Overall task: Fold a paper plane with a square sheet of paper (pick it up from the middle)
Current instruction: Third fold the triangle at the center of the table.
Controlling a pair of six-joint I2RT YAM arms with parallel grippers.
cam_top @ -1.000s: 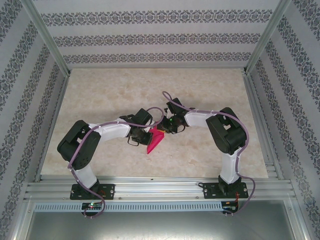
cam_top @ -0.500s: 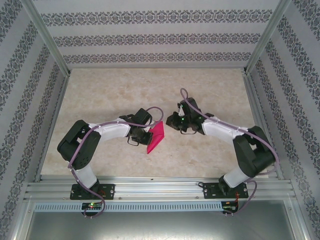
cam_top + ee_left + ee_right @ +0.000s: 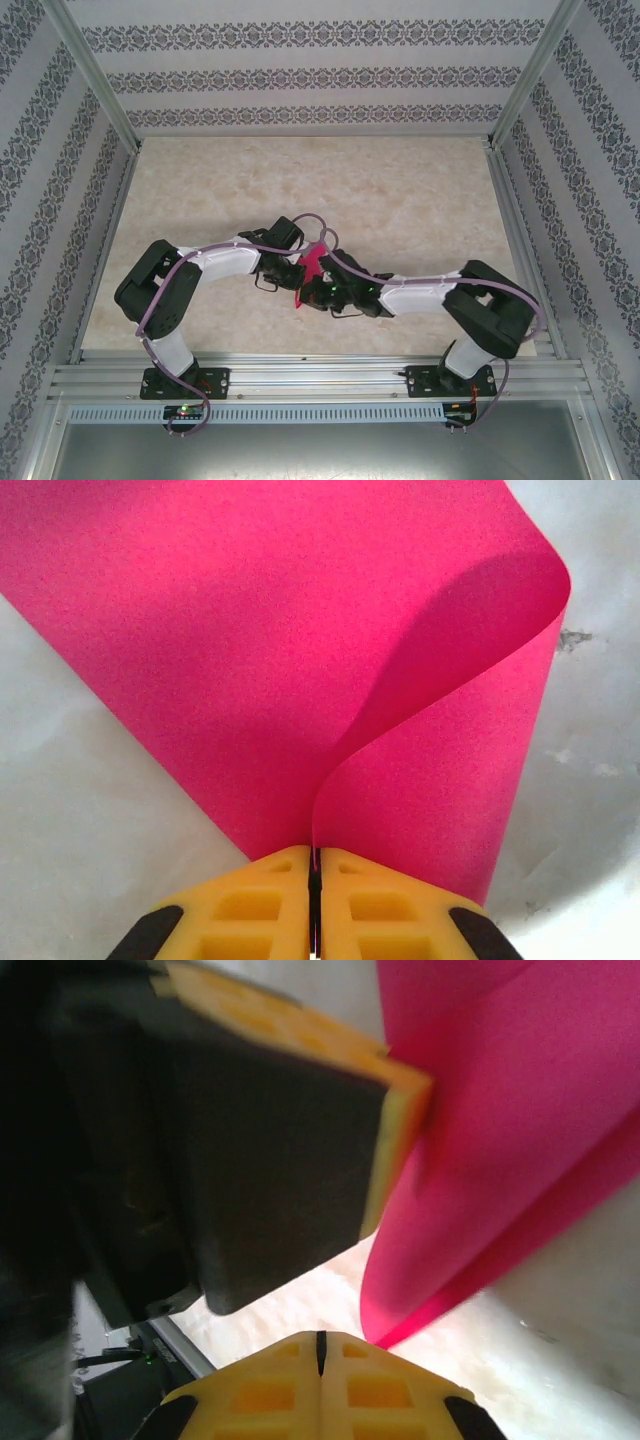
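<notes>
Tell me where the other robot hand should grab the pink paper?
Probably the curled-over flap of the pink paper, coming from the side away from the left gripper, which pinches the near edge. The sheet doubles over there, so both layers could be caught together. The right gripper is shut, so it must open first.

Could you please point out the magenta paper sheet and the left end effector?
thin magenta-pink paper sheet (image 3: 230, 630), left wrist view, its broad upper face.
left end effector (image 3: 315, 860), left wrist view, between its yellow fingertips.
</notes>
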